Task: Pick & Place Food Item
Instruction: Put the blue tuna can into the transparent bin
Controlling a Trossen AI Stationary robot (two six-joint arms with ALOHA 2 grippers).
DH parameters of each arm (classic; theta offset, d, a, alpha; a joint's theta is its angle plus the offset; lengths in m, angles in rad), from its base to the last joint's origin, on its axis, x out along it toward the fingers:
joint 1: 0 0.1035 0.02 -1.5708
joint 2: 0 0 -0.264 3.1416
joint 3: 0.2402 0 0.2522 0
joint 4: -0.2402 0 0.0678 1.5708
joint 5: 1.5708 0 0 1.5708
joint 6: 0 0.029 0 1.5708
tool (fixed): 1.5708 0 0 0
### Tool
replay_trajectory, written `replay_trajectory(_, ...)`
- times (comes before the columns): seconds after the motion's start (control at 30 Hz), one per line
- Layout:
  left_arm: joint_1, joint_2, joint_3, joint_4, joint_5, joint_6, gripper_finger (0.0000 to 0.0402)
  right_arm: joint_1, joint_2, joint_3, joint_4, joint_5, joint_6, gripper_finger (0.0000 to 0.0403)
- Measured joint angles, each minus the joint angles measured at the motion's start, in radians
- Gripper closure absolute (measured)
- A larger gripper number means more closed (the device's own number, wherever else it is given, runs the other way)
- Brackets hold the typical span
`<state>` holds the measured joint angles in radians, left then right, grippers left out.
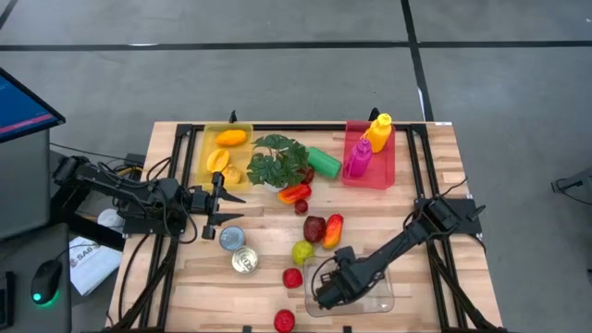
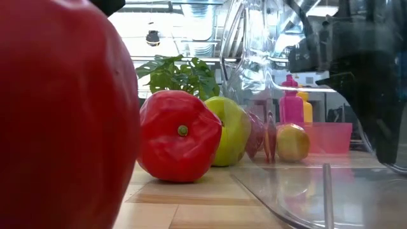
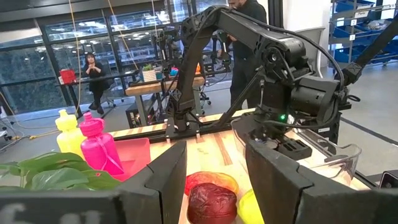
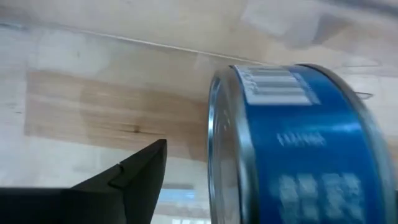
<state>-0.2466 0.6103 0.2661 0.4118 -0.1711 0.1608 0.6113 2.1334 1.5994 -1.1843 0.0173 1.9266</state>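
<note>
A wooden table (image 1: pixel 407 185) is seen on grey floor. The right gripper (image 1: pixel 326 287), released, is lowered into the clear container (image 1: pixel 381 294) (lower centre); a blue can (image 4: pixel 298 149) appears in its wrist view. The left gripper (image 1: pixel 222 199) is held part-open, empty.

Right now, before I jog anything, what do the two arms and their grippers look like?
Both arms are dark and jointed, with black cables along them. The left gripper has two flat, angular black fingers. The right arm's wrist housing is bulky and black with a small green light; the right gripper is also black.
</note>
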Motion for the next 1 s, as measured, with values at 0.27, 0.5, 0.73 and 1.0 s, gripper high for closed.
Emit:
replay_trajectory(0.27, 0.0, 0.0, 0.0, 0.0, 0.0, 0.0, 0.0248, -0.006, 0.0, 0.09, -0.141, -0.006, 0.0, 0.0127)
replay_trajectory(0.5, 0.0, 0.0, 0.0, 0.0, 0.0, 0.0, 0.0248, -0.006, -0.001, 0.14, -0.141, 0.009, -0.036, 0.0127)
replay_trajectory(0.73, 0.0, 0.0, 0.0, 0.0, 0.0, 0.0, 0.0248, -0.005, -0.001, 0.14, -0.1, 0.009, -0.072, 0.0128)
replay_trajectory(1.0, 0.0, 0.0, 0.0, 0.0, 0.0, 0.0, 0.0248, -0.005, -0.001, 0.141, -0.054, 0.01, -0.125, 0.0129)
